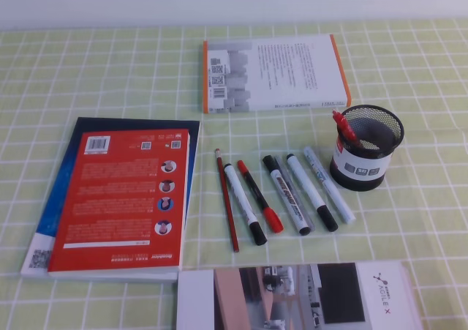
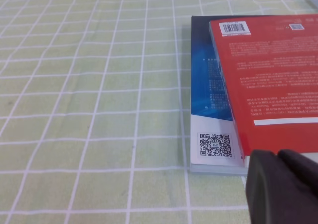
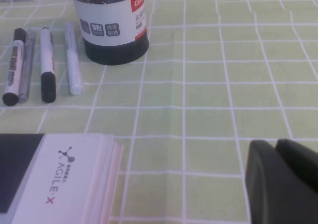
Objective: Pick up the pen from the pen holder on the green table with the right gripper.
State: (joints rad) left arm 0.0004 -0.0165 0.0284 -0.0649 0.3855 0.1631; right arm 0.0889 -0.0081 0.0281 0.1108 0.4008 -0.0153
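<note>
The black mesh pen holder point(image 1: 360, 170) with a white label band stands on the green table point(image 1: 110, 74) at the right; it also shows in the right wrist view point(image 3: 110, 31). A red-ended pen point(image 1: 344, 125) leans inside it. A slim white pen with a black cap point(image 1: 245, 203) lies on the cloth in a row of pens, outside the holder. My right gripper point(image 3: 275, 145) hangs low over bare cloth, well right of and nearer than the holder, its dark jaws together and empty. My left gripper point(image 2: 277, 157) is by a red book's corner, jaws together. Neither gripper shows in the exterior view.
The row also holds a pencil point(image 1: 226, 198), a red pen point(image 1: 259, 196), a grey marker point(image 1: 287, 194), a thick white marker point(image 1: 312, 192) and a pale pen point(image 1: 329, 184). A white book point(image 1: 274, 72) lies behind, a red book point(image 1: 124, 202) on a blue one at left, a white box point(image 1: 307, 297) in front.
</note>
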